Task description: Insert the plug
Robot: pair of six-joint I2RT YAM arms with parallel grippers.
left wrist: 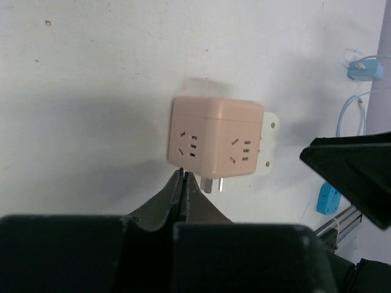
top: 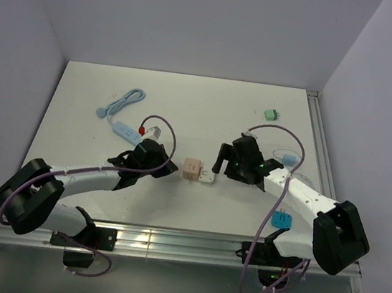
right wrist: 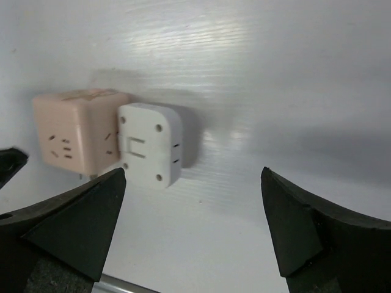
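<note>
My left gripper (left wrist: 183,178): fingers pressed together on nothing, tips at the near edge of the cube (left wrist: 214,143), probably as a backstop against sliding. My right gripper (right wrist: 193,174): fingers wide and empty, facing the plug (right wrist: 149,151), with room to push or regrip. The plug sits flush against the cube's side, mid-table (top: 187,102); it looks inserted, but I cannot tell if it is fully seated

A: How much of the white plug (left wrist: 269,141) shows from the left wrist?
B: Only a sliver, at three o'clock of the pink cube (left wrist: 214,137). The rest sits behind it.
A: And the green thing (top: 271,114) at one o'clock, seen from above?
B: Too small to name. On the right gripper (right wrist: 193,174), both fingers (right wrist: 79,226) run off the bottom edge.
</note>
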